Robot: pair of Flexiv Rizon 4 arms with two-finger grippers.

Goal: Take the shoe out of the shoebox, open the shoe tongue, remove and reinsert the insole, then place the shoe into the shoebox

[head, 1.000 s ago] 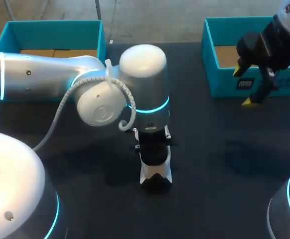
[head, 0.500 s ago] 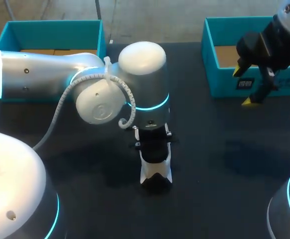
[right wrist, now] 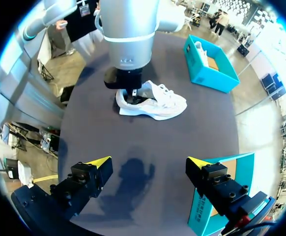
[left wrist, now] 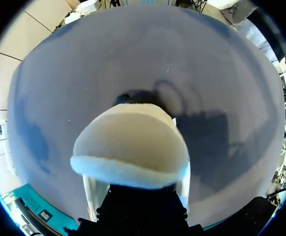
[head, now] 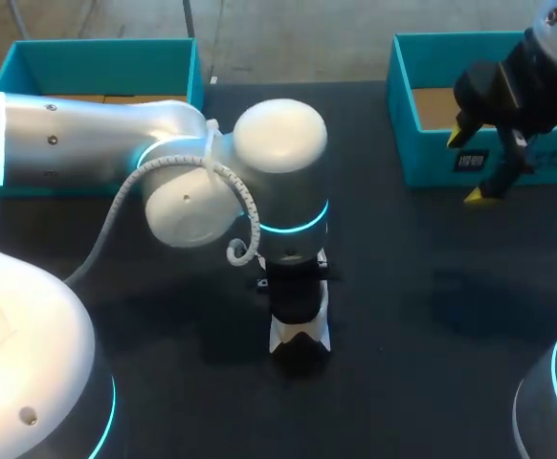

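Left gripper (right wrist: 133, 92) sits at the collar of the shoe (right wrist: 162, 104); its hold cannot be told.

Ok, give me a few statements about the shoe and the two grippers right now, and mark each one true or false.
1. The shoe lies on the table. True.
2. The right gripper holds the insole. False: it is open and empty, well apart from the shoe.
3. The left gripper is down at the shoe's opening. True.
4. The shoe is black. False: it is white.
5. The right gripper hangs by a teal shoebox. True.
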